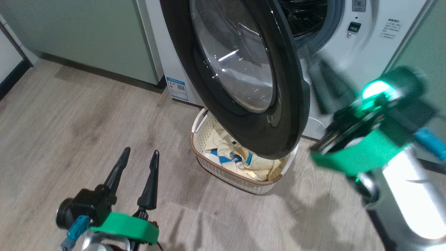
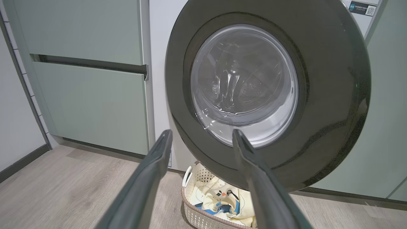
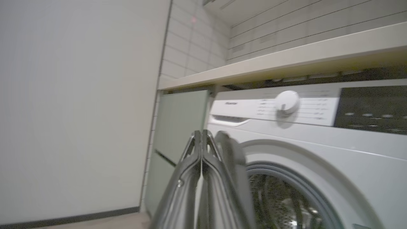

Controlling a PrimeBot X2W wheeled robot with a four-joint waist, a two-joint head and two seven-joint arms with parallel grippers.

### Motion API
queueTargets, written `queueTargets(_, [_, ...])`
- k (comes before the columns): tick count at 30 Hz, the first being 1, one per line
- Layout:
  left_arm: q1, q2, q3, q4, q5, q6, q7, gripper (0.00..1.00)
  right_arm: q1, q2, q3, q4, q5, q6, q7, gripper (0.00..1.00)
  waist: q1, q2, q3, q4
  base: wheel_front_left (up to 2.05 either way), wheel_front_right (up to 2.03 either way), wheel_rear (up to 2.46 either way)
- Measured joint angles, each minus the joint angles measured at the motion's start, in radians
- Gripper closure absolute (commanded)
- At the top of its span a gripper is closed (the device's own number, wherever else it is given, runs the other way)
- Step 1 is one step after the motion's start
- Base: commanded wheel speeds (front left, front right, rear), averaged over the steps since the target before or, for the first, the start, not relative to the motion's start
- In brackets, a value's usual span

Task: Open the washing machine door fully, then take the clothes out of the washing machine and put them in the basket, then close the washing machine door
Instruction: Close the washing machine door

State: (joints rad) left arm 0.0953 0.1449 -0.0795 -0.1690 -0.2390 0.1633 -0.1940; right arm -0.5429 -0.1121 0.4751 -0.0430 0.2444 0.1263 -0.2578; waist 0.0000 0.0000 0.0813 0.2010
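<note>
Black-rimmed washing machine door (image 1: 237,69) open, one basket (image 1: 230,174) of clothes (image 1: 259,165), left fingers (image 1: 116,170) spread, empty, right fingers (image 3: 189,181) closed, empty

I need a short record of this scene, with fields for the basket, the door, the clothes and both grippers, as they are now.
basket: small cream perforated plastic basket with brown rim, on wooden floor before white front-loading washing machine
door: large round black-rimmed glass washing machine door, open, overhanging the basket
clothes: pale yellow soft clothes with blue trim, inside the basket
left gripper: open, empty, apart from the door
right gripper: shut, empty, near the drum opening
</note>
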Motion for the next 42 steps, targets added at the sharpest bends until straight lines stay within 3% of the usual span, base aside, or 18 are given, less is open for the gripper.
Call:
queueTargets(5, [0.001,0.000,-0.004,0.000,0.000,0.004,0.000,0.00,0.031,-0.012,0.105,0.056,0.048,0.000,0.021,1.00,0.0000,0.0000,-0.002,0.005,0.00,0.00,0.00])
queueTargets(10, [0.001,0.000,-0.011,-0.001,0.000,0.007,0.000,0.00,0.067,-0.015,0.148,0.136,0.074,0.000,0.022,1.00,0.0000,0.0000,0.005,0.009,0.00,0.00,0.00])
queueTargets(42, [-0.008,0.002,-0.018,0.000,0.000,0.025,-0.026,0.00,-0.044,-0.011,0.014,0.359,0.081,0.000,0.005,1.00,0.0000,0.0000,0.045,0.021,0.00,0.00,0.00])
